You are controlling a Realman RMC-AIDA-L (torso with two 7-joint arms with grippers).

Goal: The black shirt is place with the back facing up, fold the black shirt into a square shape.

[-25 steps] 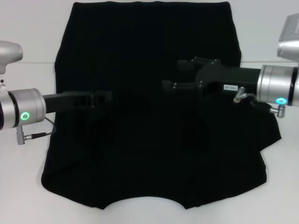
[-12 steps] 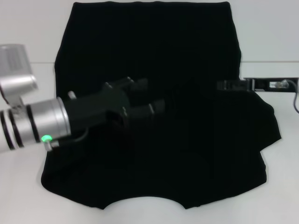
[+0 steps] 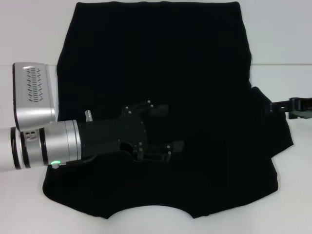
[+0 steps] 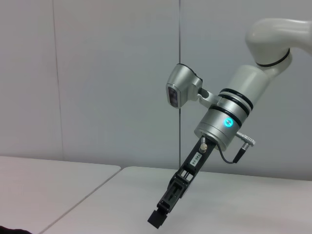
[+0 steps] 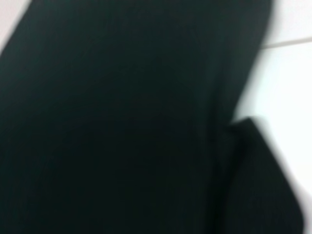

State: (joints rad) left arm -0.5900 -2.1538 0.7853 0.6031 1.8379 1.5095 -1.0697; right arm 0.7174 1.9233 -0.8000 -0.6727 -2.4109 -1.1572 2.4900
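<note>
Black fingers of my L gripper (image 3: 168, 130) spread apart, grasping nothing, now over the black shirt (image 3: 156, 58) centre, having swung in from 9 o'clock. R gripper (image 3: 279, 107) has pulled out to 3 o'clock, fingertips over the shirt's edge; grip state unclear. Shirt lies flat on white table (image 3: 287, 39); left sleeve already folded in.

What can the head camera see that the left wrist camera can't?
Only the head view shows the whole black shirt spread flat on the white table, with the left gripper over its middle. Only the left wrist view shows the grey wall and the right arm's silver wrist. Both show the right gripper.
</note>
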